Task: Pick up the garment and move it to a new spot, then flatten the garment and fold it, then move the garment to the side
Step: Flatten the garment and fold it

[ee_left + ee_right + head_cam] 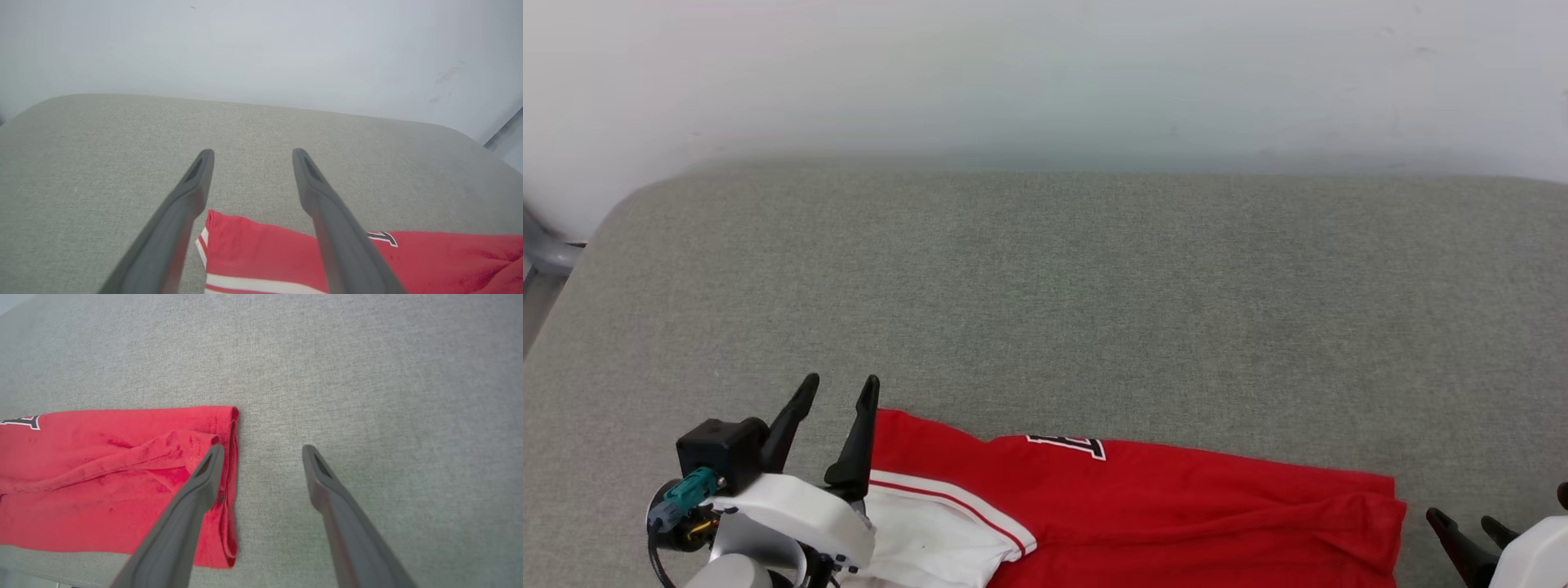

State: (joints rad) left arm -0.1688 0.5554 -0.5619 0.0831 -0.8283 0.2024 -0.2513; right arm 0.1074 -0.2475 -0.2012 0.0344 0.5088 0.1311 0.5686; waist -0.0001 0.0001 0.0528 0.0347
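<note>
1 creased red garment (1176,506) lies on woven grey cushion (1045,286).

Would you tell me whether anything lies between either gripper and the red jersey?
Nothing visible does. The left gripper stands open over the garment at its sleeve end, the right gripper open at its other end, above the grey cushion.
</note>
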